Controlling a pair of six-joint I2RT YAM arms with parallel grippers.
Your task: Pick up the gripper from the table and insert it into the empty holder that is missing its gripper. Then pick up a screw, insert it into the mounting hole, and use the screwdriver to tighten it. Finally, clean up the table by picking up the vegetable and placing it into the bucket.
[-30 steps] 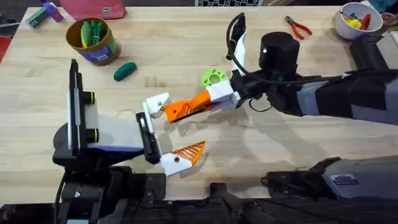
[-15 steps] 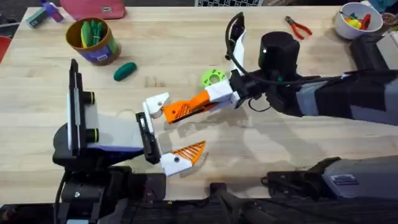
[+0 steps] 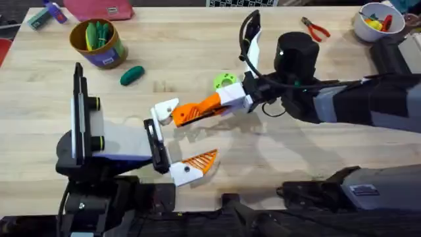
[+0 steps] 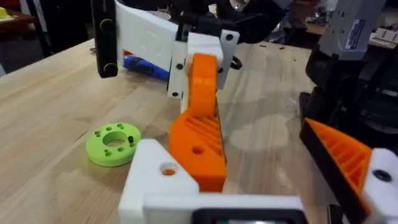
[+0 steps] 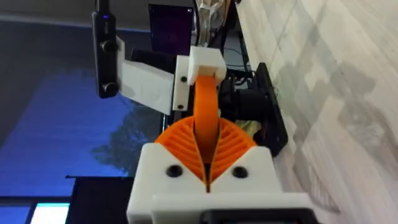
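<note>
While the right gripper [image 3: 197,112], pinched on the orange tip [image 3: 187,116], meets the holder [image 3: 164,108], left gripper [image 3: 172,141] gapes; screw, cucumber [image 3: 131,75] pending.

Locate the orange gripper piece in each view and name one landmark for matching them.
Overhead: orange gripper piece near table centre, its end at the empty holder.
Left wrist: the piece mid-frame, ribbed face showing, beside the holder.
Right wrist: the piece edge-on, clamped in the right end effector.
Shared landmark: the empty holder.
</note>
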